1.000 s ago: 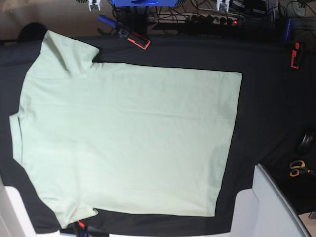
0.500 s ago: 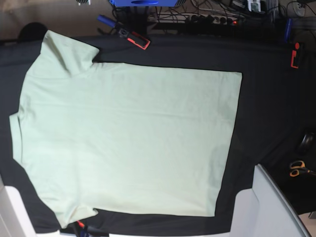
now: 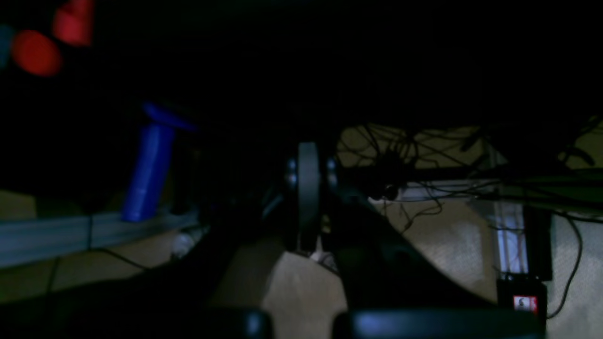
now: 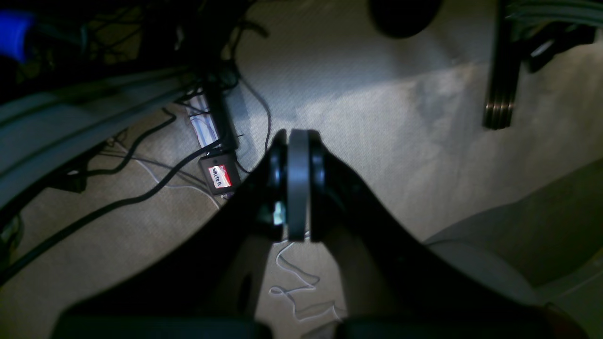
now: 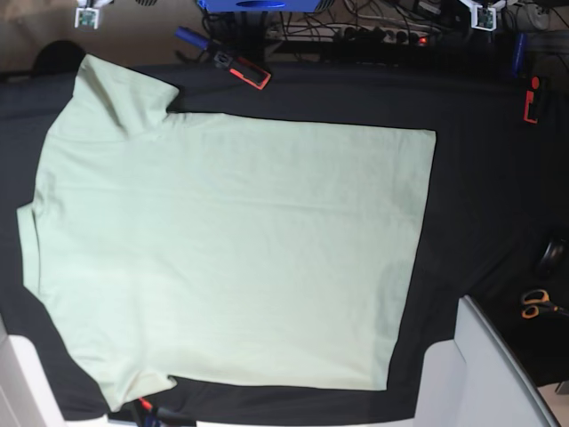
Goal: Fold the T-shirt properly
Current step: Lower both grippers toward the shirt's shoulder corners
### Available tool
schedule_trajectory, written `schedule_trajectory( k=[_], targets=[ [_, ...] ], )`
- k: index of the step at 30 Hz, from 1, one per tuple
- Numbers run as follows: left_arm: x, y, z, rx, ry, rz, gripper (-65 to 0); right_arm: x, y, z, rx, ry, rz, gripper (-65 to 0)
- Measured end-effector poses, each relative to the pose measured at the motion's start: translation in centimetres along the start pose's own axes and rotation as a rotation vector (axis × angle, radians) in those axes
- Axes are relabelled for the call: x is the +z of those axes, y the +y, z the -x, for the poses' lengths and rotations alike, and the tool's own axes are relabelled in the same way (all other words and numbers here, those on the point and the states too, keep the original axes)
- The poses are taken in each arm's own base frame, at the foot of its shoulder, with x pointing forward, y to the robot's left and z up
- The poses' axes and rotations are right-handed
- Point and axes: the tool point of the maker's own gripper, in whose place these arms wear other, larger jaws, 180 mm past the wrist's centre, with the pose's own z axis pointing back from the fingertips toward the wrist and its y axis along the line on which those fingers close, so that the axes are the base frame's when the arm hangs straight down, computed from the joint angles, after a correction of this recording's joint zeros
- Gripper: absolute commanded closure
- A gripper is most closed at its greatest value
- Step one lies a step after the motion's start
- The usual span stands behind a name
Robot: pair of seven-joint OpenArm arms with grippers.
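Near edge, right: we see a white panel (image 5: pixel 489 374) overlapping the table corner, with orange-handled scissors (image 5: pixel 536 303) beside it. Centre: the T-shirt (image 5: pixel 231 258) lies flat and unfolded on the black table cover (image 5: pixel 480 205), sleeves to the left, hem to the right. Far edge: we note a red-and-black clamp (image 5: pixel 247 70) and another clamp (image 5: pixel 531 100) at far right. Beyond the table: the left gripper (image 3: pixel 308 188) and the right gripper (image 4: pixel 297 183) hang over carpet (image 4: pixel 377 94) and cables (image 4: pixel 118 188), each clenched with nothing between its fingers, well apart from the shirt.
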Motion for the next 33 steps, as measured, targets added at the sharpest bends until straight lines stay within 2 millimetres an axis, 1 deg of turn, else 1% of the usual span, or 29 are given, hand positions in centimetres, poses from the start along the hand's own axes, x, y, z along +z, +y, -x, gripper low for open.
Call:
schedule_trajectory(
  k=[2,5,8,10,12,13,15,17,18,19,20,22,24,26,27,28,29,31,33],
  targets=[
    [0.2,0.0,-1.5,-0.010,-0.046,0.005,0.0,1.0,-0.3,-1.6,0.000,-0.050,0.004,-0.1],
    [-0.3,0.6,-4.4,-0.039,-0.124,0.010,0.0,2.2,-1.0,-3.5,-0.005,-0.103,0.018,-0.1],
    [-0.6,2.6,-7.3,0.052,-0.206,-0.042,0.0,2.6,-1.4,-5.4,-0.006,-0.151,0.031,-0.3],
    [-0.7,3.8,-9.6,0.125,-0.262,-0.060,0.0,2.8,-1.3,-7.4,-0.017,-0.200,0.028,-0.7],
    [-0.6,4.8,-11.9,0.164,-0.335,-0.067,0.0,2.9,-1.8,-9.4,-0.029,-0.252,0.044,-0.7],
    [-0.8,5.2,-12.7,0.160,-0.356,-0.065,0.0,3.0,-2.1,-10.3,-0.036,-0.275,0.054,-0.9],
    [-1.0,5.6,-13.6,0.153,-0.377,-0.066,0.0,3.0,-2.4,-11.8,-0.046,-0.310,0.063,-1.0],
    [-1.5,5.6,-14.0,0.166,-0.383,-0.074,0.0,3.0,-2.5,-13.4,-0.107,-0.349,0.047,-1.3],
    [-1.8,5.4,-14.0,0.174,-0.382,-0.072,0.0,3.0,-2.5,-14.1,-0.148,-0.369,0.027,-2.5],
    [-2.1,5.3,-13.8,0.178,-0.362,-0.070,0.0,3.1,-2.6,-14.9,-0.174,-0.391,0.005,-4.9],
    [-2.5,5.2,-13.4,0.180,-0.330,-0.067,0.0,3.3,-2.4,-15.6,-0.198,-0.415,-0.038,-8.9],
    [-2.9,5.2,-12.7,0.183,-0.282,-0.067,0.0,3.9,-1.7,-16.3,-0.237,-0.450,-0.146,-20.2],
    [-3.3,5.3,-12.4,0.186,-0.253,-0.070,0.0,4.1,-1.2,-16.0,-0.290,-0.429,-0.218,-34.5],
    [-3.6,5.5,-13.1,0.187,-0.271,-0.072,0.0,4.4,-0.6,-16.7,-0.354,-0.439,-0.303,-47.6],
    [-3.7,5.5,-13.4,0.187,-0.279,-0.074,0.0,4.7,-0.7,-17.4,-0.392,-0.457,-0.328,-51.7],
    [-3.8,5.7,-13.6,0.181,-0.287,-0.073,0.0,4.9,-0.7,-18.0,-0.425,-0.474,-0.357,-54.6],
    [-4.0,5.8,-14.0,0.174,-0.291,-0.068,0.0,5.3,-0.5,-18.8,-0.458,-0.500,-0.391,-55.7],
    [-4.4,6.4,-15.2,0.171,-0.319,-0.076,0.0,5.5,-0.2,-19.4,-0.511,-0.519,-0.445,-55.3],
    [-4.8,6.7,-16.6,0.176,-0.354,-0.083,0.0,4.9,-0.9,-19.7,-0.566,-0.520,-0.451,-54.6]
  ],
)
